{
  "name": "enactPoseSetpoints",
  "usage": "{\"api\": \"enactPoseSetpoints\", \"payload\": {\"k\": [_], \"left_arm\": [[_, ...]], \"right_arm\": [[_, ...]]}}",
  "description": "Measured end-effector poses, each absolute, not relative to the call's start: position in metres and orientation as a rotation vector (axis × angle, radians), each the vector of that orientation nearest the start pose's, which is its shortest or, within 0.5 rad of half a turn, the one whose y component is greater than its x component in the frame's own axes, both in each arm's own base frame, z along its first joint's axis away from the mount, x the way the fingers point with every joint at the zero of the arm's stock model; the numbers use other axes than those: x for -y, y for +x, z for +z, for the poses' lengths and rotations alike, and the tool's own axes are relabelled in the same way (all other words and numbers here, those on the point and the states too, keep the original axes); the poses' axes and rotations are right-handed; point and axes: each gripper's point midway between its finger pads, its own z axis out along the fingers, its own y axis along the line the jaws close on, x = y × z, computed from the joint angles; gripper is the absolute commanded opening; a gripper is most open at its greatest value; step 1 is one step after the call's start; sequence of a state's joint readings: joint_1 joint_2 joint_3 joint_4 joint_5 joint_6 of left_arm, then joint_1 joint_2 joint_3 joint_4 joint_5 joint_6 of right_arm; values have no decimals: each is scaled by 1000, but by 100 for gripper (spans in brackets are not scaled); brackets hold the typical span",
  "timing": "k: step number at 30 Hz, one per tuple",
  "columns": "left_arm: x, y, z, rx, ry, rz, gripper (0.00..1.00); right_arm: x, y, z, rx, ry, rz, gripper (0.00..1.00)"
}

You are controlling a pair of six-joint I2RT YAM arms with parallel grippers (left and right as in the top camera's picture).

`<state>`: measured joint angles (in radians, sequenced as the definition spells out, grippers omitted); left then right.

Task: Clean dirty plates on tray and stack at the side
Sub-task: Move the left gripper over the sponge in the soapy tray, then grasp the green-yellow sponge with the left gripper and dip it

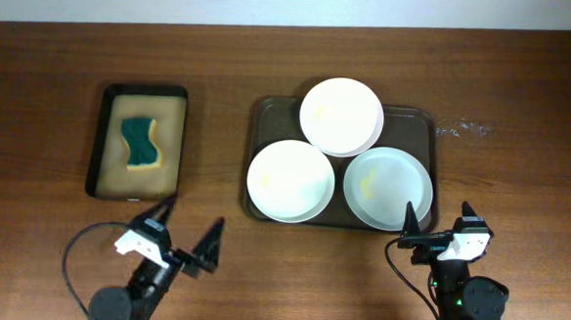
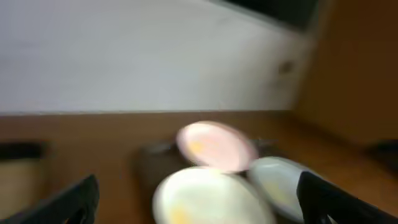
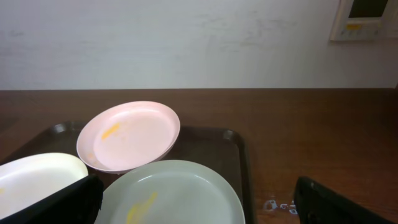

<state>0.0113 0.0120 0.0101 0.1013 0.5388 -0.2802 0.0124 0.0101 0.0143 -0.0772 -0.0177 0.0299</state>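
Three white plates lie on the dark brown tray [image 1: 264, 115]: a far plate [image 1: 341, 115] resting partly on the other two, a front left plate [image 1: 290, 181] and a front right plate [image 1: 389, 188] with a yellow smear. My left gripper [image 1: 186, 230] is open and empty above the near table, left of the tray. My right gripper [image 1: 442, 225] is open and empty just in front of the front right plate [image 3: 171, 193]. The right wrist view shows the far plate [image 3: 129, 135] with a yellow smear. The blurred left wrist view shows all three plates, the front left one [image 2: 208, 198] nearest.
A smaller black tray [image 1: 106, 141] with a beige inside holds a green and yellow sponge [image 1: 141, 144] at the left. White specks [image 1: 463, 128] lie on the table right of the brown tray. Cables [image 1: 79, 267] trail by the left arm's base.
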Motion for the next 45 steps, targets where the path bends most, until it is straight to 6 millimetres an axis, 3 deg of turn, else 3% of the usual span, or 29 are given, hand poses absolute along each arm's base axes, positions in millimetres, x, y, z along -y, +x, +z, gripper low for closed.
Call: {"api": "enactPoseSetpoints", "payload": {"k": [1, 4, 5, 10, 11, 13, 16, 18, 21, 24, 26, 30, 35, 37, 38, 39, 45], "left_arm": [[95, 215, 210, -1448, 276, -668, 99], [109, 173, 294, -1059, 462, -651, 99], [107, 167, 306, -1015, 462, -634, 99], [82, 194, 332, -1174, 327, -465, 99], [72, 208, 332, -1355, 253, -441, 99], [55, 234, 359, -1552, 179, -343, 99], [49, 264, 362, -1828, 188, -286, 99], [51, 296, 356, -2022, 218, -297, 99], [42, 318, 325, -2290, 160, -300, 99], [14, 353, 310, -2497, 30, -266, 99], [-8, 387, 292, -2563, -45, -237, 99], [-32, 426, 253, -2602, -111, -220, 99], [-55, 441, 204, -2701, -194, -222, 100], [-55, 445, 182, -2749, -203, -235, 76], [-56, 447, 170, -2776, -216, -242, 71], [-57, 450, 140, -2843, -236, -256, 70], [-63, 441, 63, -3045, -293, -233, 66]], "right_arm": [[-6, 246, 159, -1644, 1, 47, 98], [-6, 246, 159, -1644, 2, 47, 98], [-6, 246, 159, -1644, 2, 46, 98], [-6, 246, 159, -1643, 3, 45, 98], [-6, 246, 159, -1644, 4, 45, 98], [-6, 246, 159, -1646, 3, 45, 98], [-6, 246, 159, -1645, 3, 45, 98], [-6, 246, 159, -1645, 3, 45, 98], [-6, 246, 159, -1646, 3, 45, 98], [-6, 246, 159, -1645, 3, 45, 98], [-6, 246, 159, -1645, 3, 45, 99], [-6, 246, 159, -1646, 4, 45, 98], [-6, 246, 159, -1645, 3, 45, 98], [-6, 246, 159, -1645, 3, 45, 99], [-6, 246, 159, -1646, 4, 45, 98], [-6, 246, 159, -1645, 4, 45, 98], [-6, 246, 159, -1645, 3, 45, 98]]}}
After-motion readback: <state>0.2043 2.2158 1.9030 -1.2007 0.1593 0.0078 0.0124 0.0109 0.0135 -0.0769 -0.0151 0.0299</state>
